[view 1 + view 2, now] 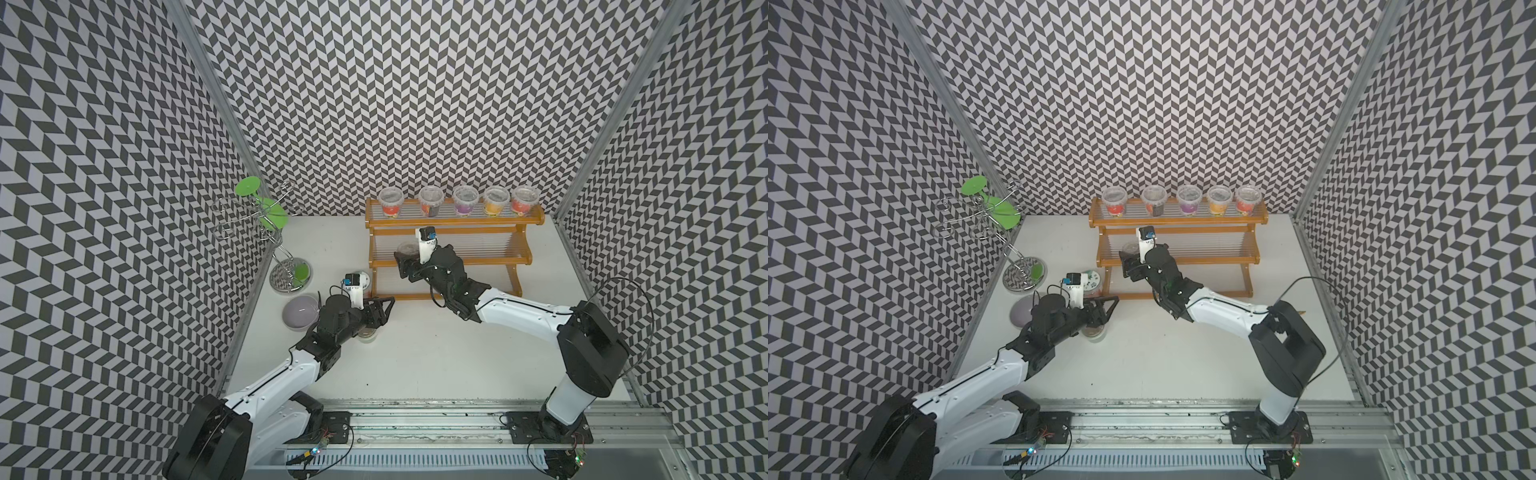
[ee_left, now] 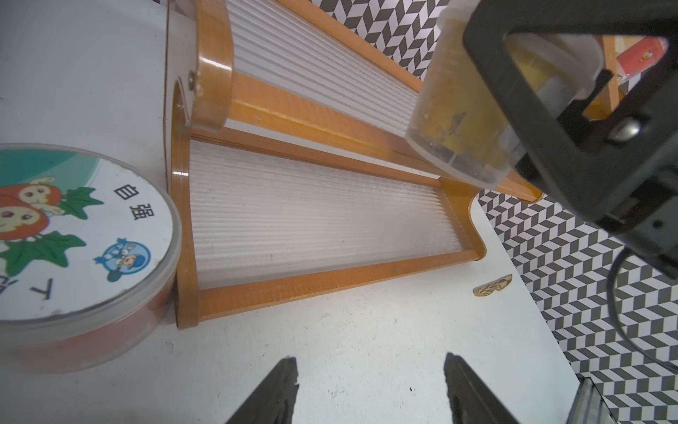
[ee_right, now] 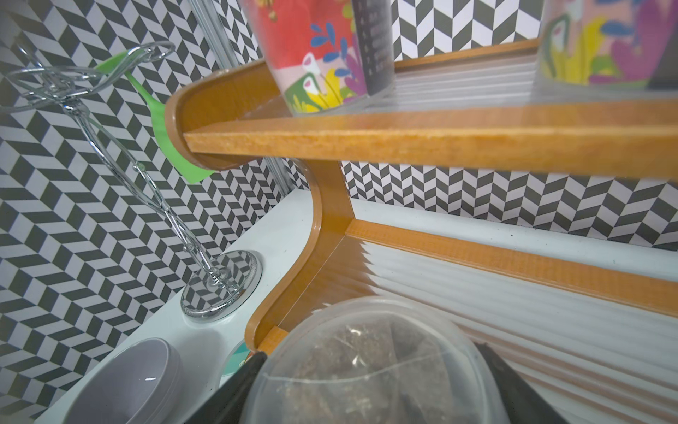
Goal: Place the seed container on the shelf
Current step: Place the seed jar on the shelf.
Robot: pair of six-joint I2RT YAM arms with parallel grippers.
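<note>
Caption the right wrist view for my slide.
Right pincer holds the lidded seed container by the shelf, at its middle tier, below printed jars.

Wire stand (image 1: 266,232) with green discs, grey bowl (image 1: 300,318), cartoon-lid tub (image 2: 84,235) on worktop (image 1: 415,353), my left; five printed jars (image 1: 464,201) at back.

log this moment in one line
right gripper: shut on seed container | seed container: at shelf middle tier, not released | left gripper: open, empty
</note>
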